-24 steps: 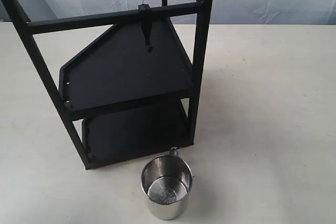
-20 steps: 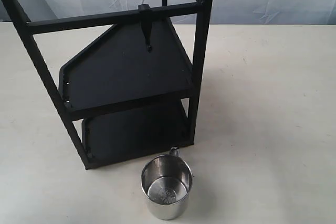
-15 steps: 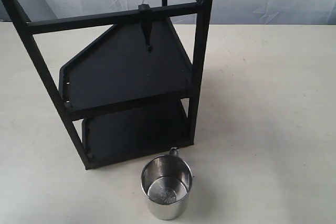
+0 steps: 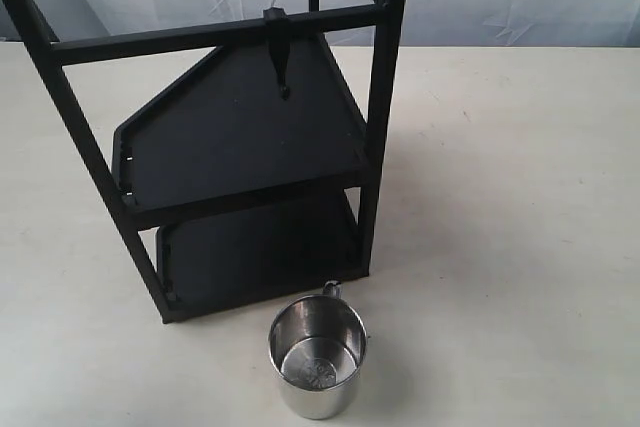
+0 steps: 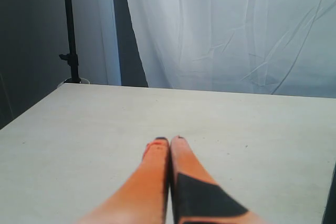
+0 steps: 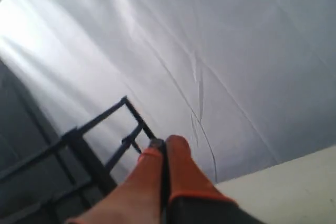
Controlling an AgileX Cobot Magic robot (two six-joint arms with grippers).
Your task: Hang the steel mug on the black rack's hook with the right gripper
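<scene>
Above table [image 6: 294, 182]: right claw [image 6: 164, 144] pinched closed, angled upward toward curtain [image 6: 220, 51].

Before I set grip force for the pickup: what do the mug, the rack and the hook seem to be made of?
The steel mug looks like polished stainless steel: a mirror-bright wall, reflections inside, and a mark stamped in its base. The black rack appears to be square-section bar with a matte black coating, probably painted metal. The hook shares that dull black finish; whether it is metal or plastic, I cannot tell.
</scene>
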